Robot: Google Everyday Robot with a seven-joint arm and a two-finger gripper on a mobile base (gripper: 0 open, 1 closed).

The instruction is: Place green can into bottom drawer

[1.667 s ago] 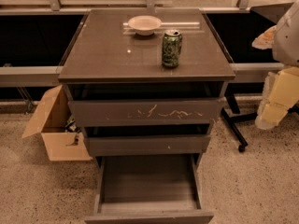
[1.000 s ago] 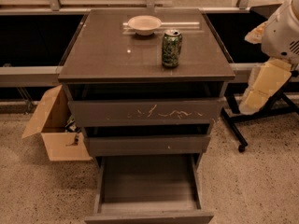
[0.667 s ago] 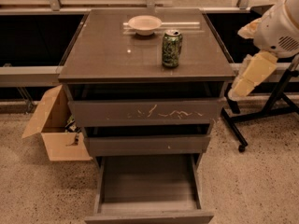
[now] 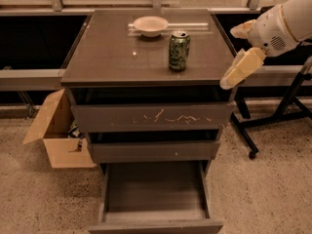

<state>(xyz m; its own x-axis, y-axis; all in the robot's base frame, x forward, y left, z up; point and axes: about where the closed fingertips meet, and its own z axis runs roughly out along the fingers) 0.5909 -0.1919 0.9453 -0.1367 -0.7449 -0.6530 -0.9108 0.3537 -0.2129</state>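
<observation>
The green can (image 4: 179, 50) is standing upright on the cabinet top (image 4: 107, 52), right of center. It's showing a mottled green-and-white print and a silver lid facing up. The bottom drawer (image 4: 155, 195) is sitting pulled wide open, with its deep dark grey-brown box interior showing. The gripper (image 4: 239, 71) is hovering off the top's right edge, apart from the can.

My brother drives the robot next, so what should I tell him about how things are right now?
Gripper: beside the right front corner of the cabinet, higher than its top, apart from the can.
Green can: upright on the cabinet top, in front of the white bowl.
Bottom drawer: pulled open, nothing visible inside.
Done: drawer open. Left: grasp the can, lower it into the drawer.
</observation>
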